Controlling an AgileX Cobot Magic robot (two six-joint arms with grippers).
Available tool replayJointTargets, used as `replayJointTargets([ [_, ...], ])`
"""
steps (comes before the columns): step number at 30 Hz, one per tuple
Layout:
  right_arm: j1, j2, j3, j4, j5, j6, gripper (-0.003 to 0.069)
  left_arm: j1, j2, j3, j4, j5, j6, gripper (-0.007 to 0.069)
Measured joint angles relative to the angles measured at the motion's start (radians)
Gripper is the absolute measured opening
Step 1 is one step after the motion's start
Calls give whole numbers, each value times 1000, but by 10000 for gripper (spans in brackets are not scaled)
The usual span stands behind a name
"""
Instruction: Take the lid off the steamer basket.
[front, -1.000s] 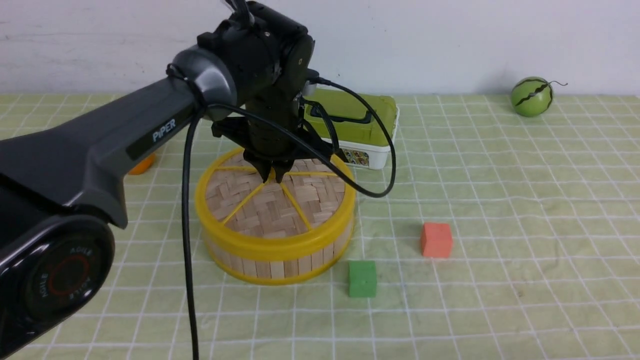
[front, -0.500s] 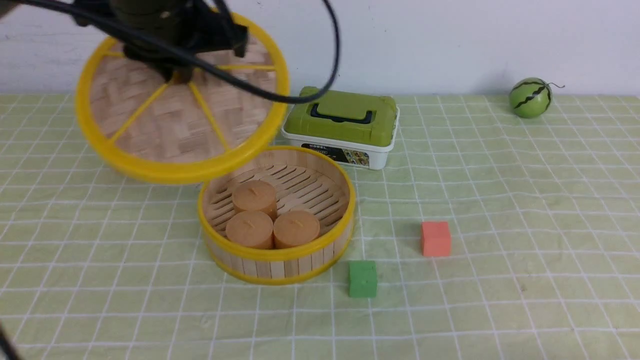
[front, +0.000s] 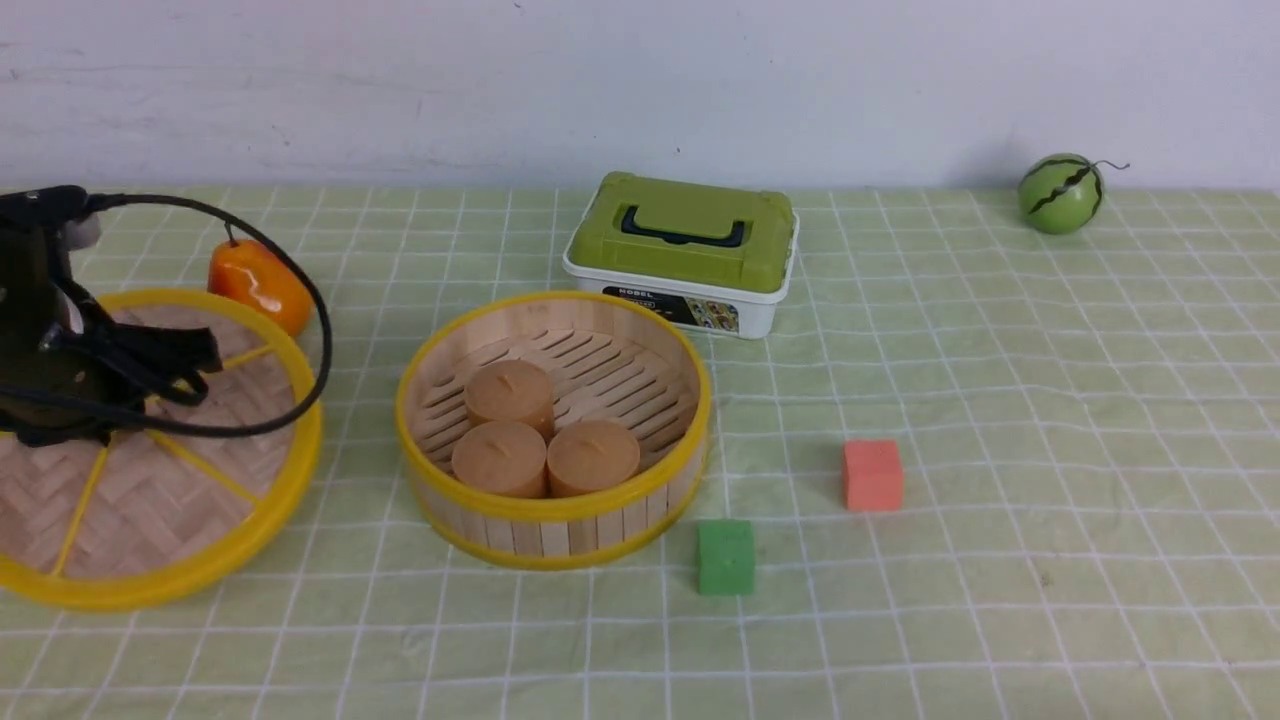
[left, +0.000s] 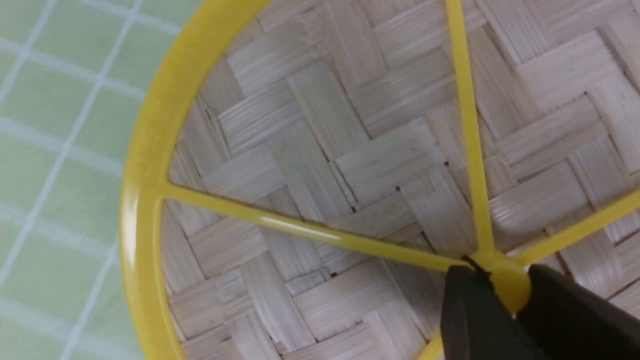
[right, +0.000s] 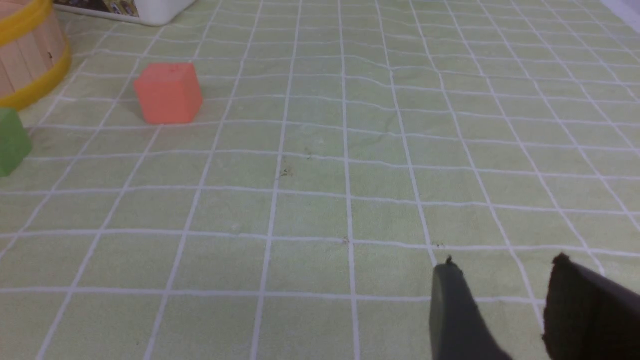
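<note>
The lid (front: 150, 500), a woven bamboo disc with a yellow rim and spokes, is at the far left, apart from the steamer basket (front: 560, 510). It is in the air above the cloth. My left gripper (front: 70, 438) is shut on the lid's yellow centre knob (left: 507, 287), and the lid (left: 325, 150) fills the left wrist view. The basket stands uncovered at the middle with three brown cylinders (front: 545, 435) on its slatted floor. My right gripper (right: 505, 262) is open and empty over bare cloth, outside the front view.
A white box with a green top (front: 685, 245) stands behind the basket. An orange fruit (front: 255, 283) lies just behind the lid. A red cube (front: 872, 476) and a green cube (front: 725, 557) lie right of the basket. A toy watermelon (front: 1062, 192) sits at the far right.
My left gripper lifted the lid off the basket, carried it left and now holds it above the cloth at the far left. The basket and its three cylinders are now uncovered.
</note>
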Motion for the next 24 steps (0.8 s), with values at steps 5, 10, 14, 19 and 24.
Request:
replayJointTargets([
  [5, 0, 0, 0, 0, 0, 0, 241, -1, 86, -2, -23, -120, -3, 169],
  [10, 0, 0, 0, 0, 0, 0, 241, -1, 52, -27, -131, -110, 1, 313],
  [14, 0, 0, 0, 0, 0, 0, 241, -1, -83, -29, -184, -94, 32, 257],
  [19, 0, 0, 0, 0, 0, 0, 241, -37, -450, -10, -212, -88, 182, 1],
  [24, 0, 0, 0, 0, 0, 0, 241, -64, -788, 136, -237, -104, 370, -13],
])
